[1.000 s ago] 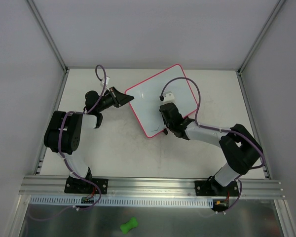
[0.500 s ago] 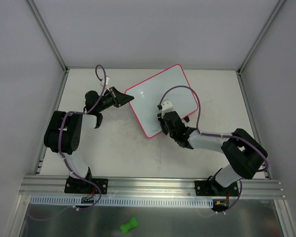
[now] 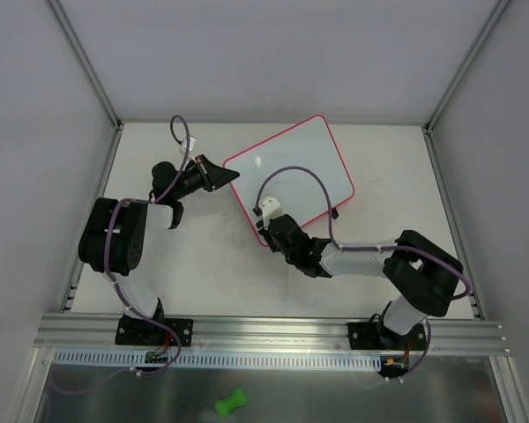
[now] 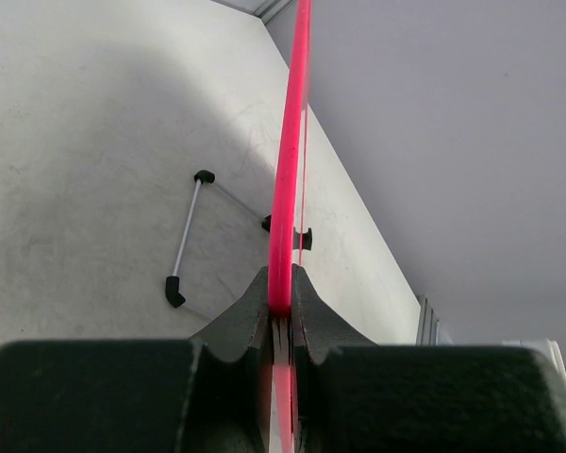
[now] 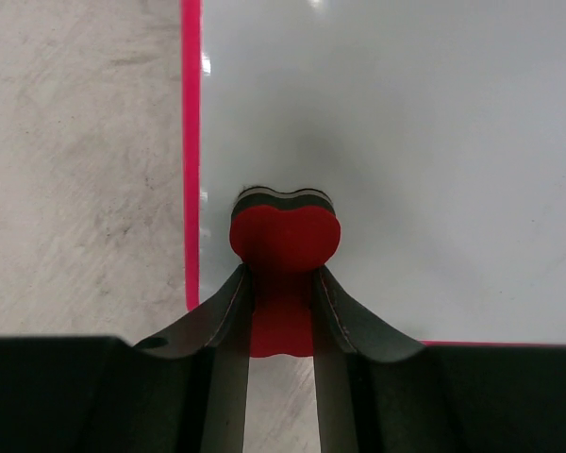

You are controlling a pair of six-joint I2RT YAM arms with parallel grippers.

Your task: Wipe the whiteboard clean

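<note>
Red foam fills the middle of the right wrist view: a small bone-shaped eraser (image 5: 285, 236) is clamped by its narrow waist between the two dark fingers of the right gripper (image 5: 283, 278). Its rounded head pokes out past the fingertips. The head sits over the white face of the whiteboard (image 5: 406, 160), just inside the corner of the pink-red frame (image 5: 191, 151), with a soft shadow on the board around it. Whether it presses on the surface cannot be told.

Seen from above, that corner is the board's near-left one. The right arm (image 3: 361, 257) stretches low and leftward to it from its base at the near right. A purple cable (image 3: 309, 176) arches from the wrist over the board.

The left gripper (image 4: 279, 302) is closed on the whiteboard's left edge, and the frame runs straight out from between its jaws. Beside the frame in that view, a thin wire leg (image 4: 184, 236) with black tips rests on the pale table (image 4: 75, 142). The left arm (image 3: 123, 233) bends up from the near left.

The whiteboard sits turned at an angle toward the far middle of the table, between the two grippers. A small green object (image 3: 230, 403) lies on the metal surface nearer than the arm bases.
</note>
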